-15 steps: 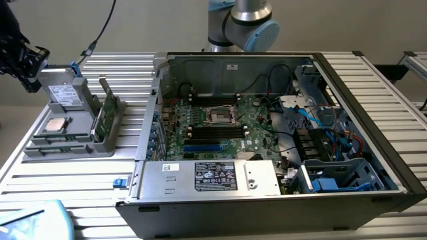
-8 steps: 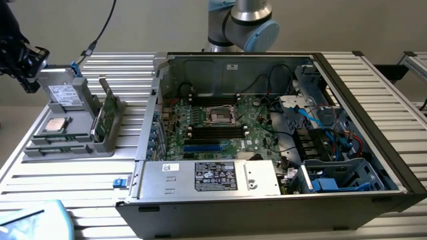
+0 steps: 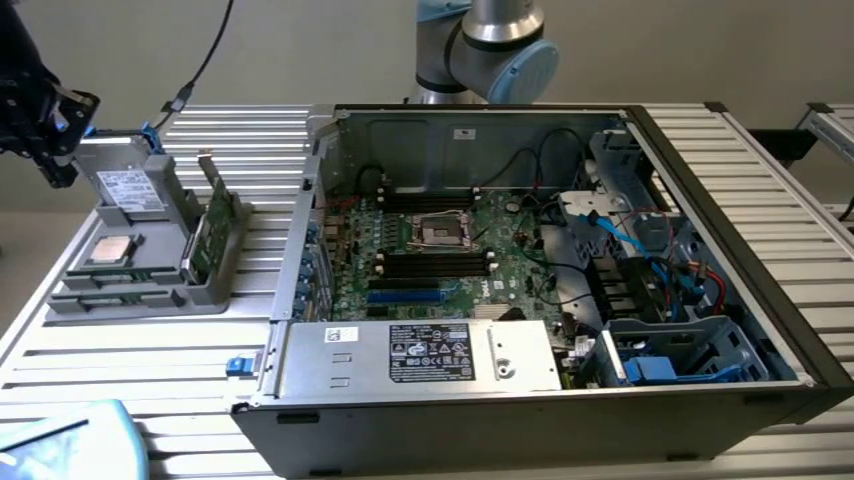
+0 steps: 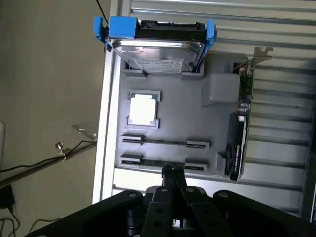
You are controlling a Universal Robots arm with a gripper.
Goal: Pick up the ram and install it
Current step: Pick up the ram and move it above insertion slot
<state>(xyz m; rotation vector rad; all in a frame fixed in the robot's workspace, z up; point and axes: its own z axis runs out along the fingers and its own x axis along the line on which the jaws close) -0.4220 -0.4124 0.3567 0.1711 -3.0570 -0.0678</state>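
**Shut hand poised over the ram in its tray**

The hand (image 4: 173, 171) hangs with its two fingers pressed together and nothing between them, tips aimed down at the grey tray (image 4: 173, 118) that sits on the slatted desk (image 3: 134, 360).

The step in hand looks to me like the reach for the pick. To do it well, I'd judge the fingers need to be spread before they come any lower, since shut as they are they would only knock the stick's top edge. They should straddle the thin board across its faces, near the middle of its length, and the lift should go straight up so the end holders let go evenly.

The ram (image 4: 153, 162) stands on edge in the tray's outermost slotted holder, the row farthest from the hard drive (image 4: 158, 49) at the tray's other end. It lies directly under the fingertips, close but apart as far as I can tell. The silver processor chip (image 4: 143, 109) sits mid-tray and the wide expansion card (image 4: 242, 133) stands along the tray's side. The open computer case (image 3: 534, 250) stands beside the tray.
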